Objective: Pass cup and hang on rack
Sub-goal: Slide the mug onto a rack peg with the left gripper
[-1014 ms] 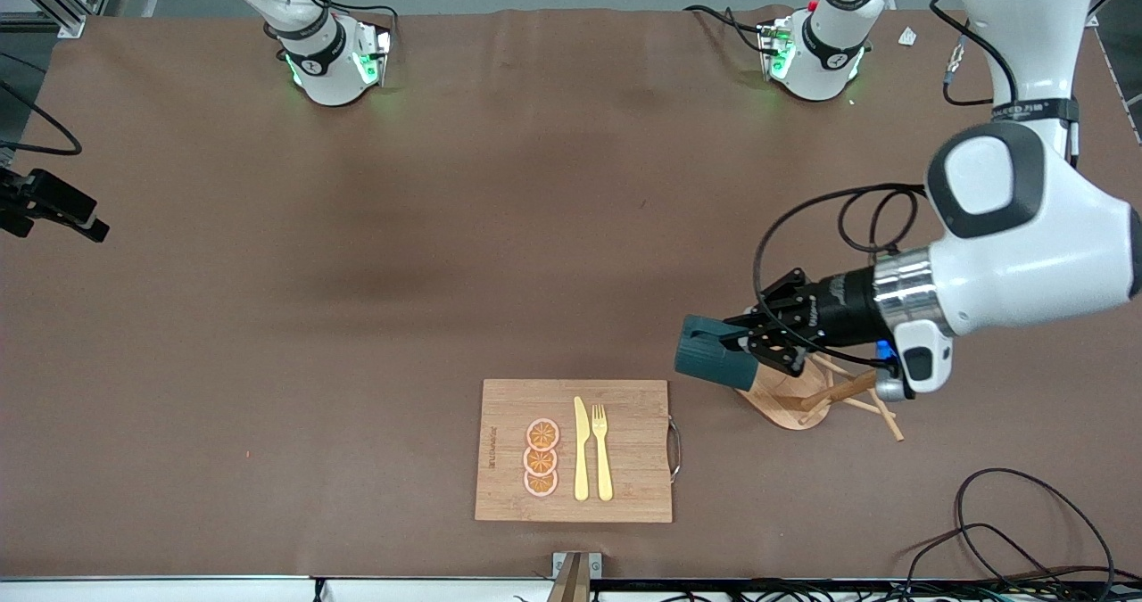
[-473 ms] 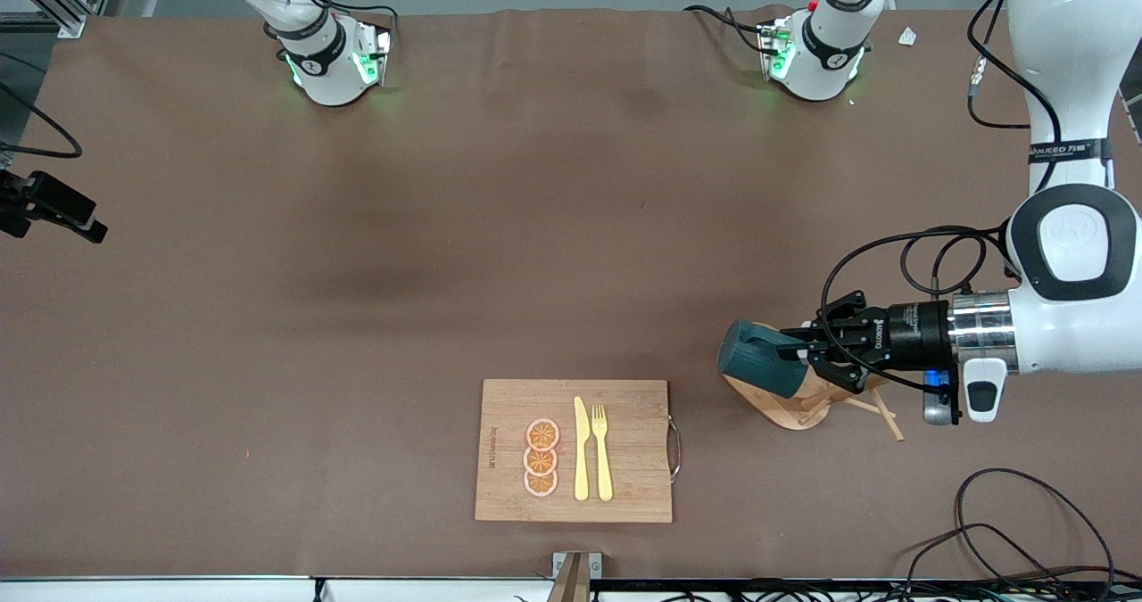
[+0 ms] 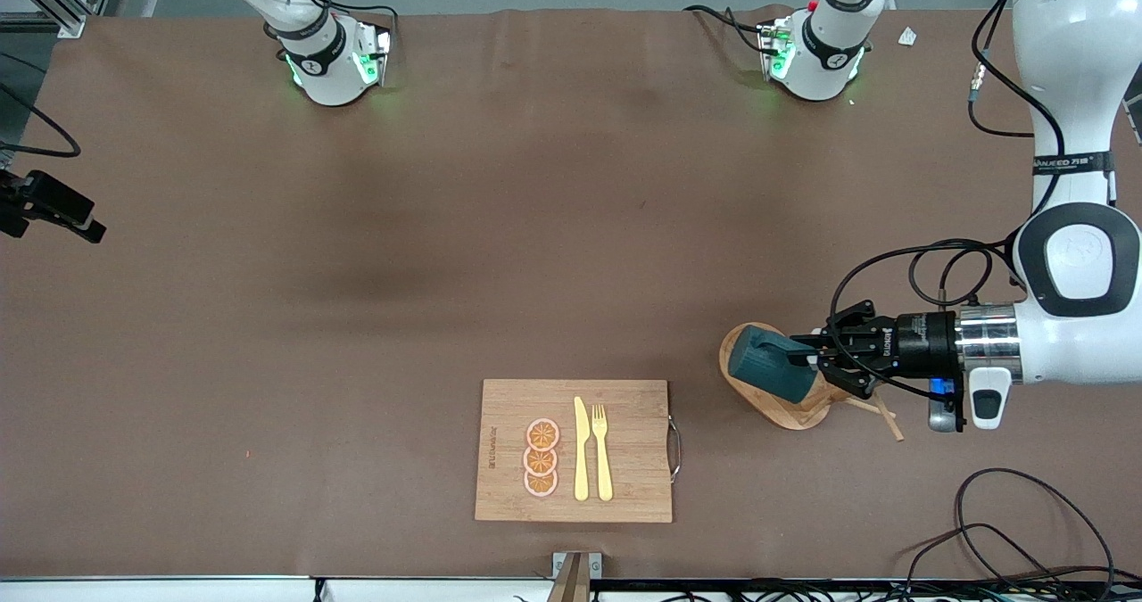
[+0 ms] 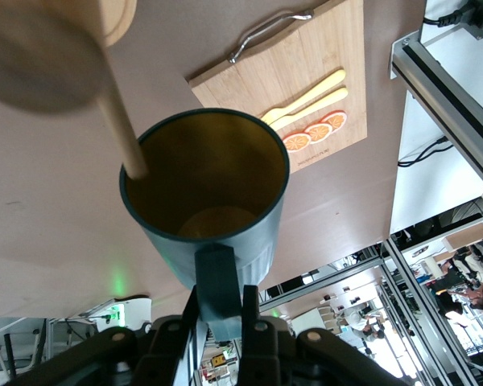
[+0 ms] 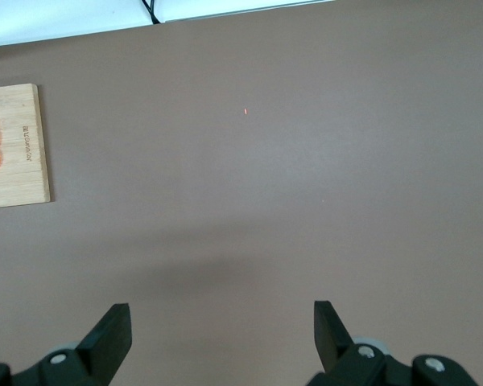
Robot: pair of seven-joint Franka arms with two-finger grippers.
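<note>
The dark teal cup (image 3: 769, 366) lies on its side in the air, mouth turned toward the left wrist camera. My left gripper (image 3: 810, 358) is shut on its handle (image 4: 217, 283) and holds it over the oval base of the wooden rack (image 3: 778, 412). In the left wrist view the cup (image 4: 213, 173) shows its yellowish-brown inside, and a rack peg (image 4: 117, 112) reaches its rim. My right gripper (image 5: 221, 330) is open and empty over bare table; it is at the left edge of the front view.
A bamboo cutting board (image 3: 571, 450) with a yellow knife, a fork and orange slices lies beside the rack, toward the right arm's end. Rack pegs (image 3: 879, 410) stick out under the left wrist. Cables (image 3: 1026, 531) lie near the table's front corner.
My left gripper has carried the cup toward the left arm's end of the table and down, from beside the rack to over its base. The wrist has drawn back with it.
</note>
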